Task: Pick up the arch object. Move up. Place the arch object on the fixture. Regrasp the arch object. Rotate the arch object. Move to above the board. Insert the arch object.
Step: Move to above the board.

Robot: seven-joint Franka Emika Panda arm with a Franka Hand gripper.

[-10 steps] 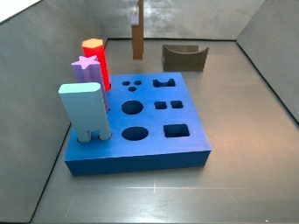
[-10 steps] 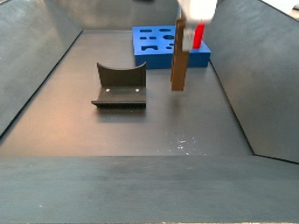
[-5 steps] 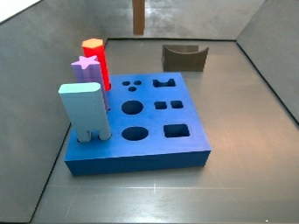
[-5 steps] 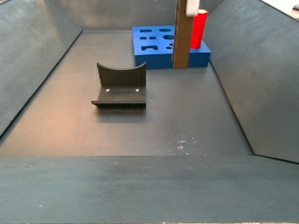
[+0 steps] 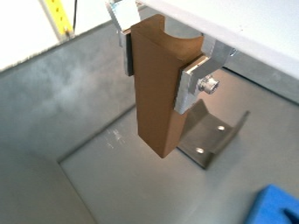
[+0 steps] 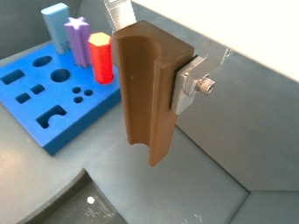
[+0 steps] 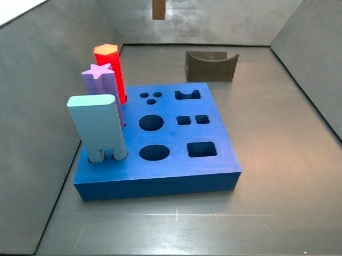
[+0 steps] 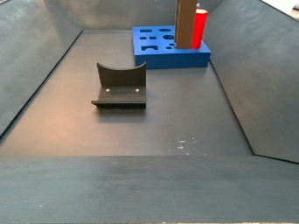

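The arch object point(image 5: 162, 87), a long brown bar with a curved notch in its upper end, hangs upright in my gripper point(image 5: 160, 63), which is shut on its upper part. Both wrist views show the silver fingers point(image 6: 187, 79) pressed to its two sides point(image 6: 146, 96). In one side view only the bar's lower end point(image 7: 159, 8) shows at the top edge; in another it point(image 8: 184, 22) hangs high in front of the blue board. The dark fixture point(image 8: 119, 86) stands on the floor, also below the bar point(image 5: 216, 136). The blue board point(image 7: 160, 183) lies apart point(image 6: 84, 129).
On the board's edge stand a red hexagonal peg point(image 7: 110, 65), a purple star peg point(image 7: 95, 75) and a pale blue block point(image 7: 96, 125). Grey walls close in the bin on all sides. The fixture point(image 7: 210, 66) sits near the back wall.
The gripper has risen with the arch object: a second ago the bar hung just above the floor, now only its lower end shows at the top of a side view.
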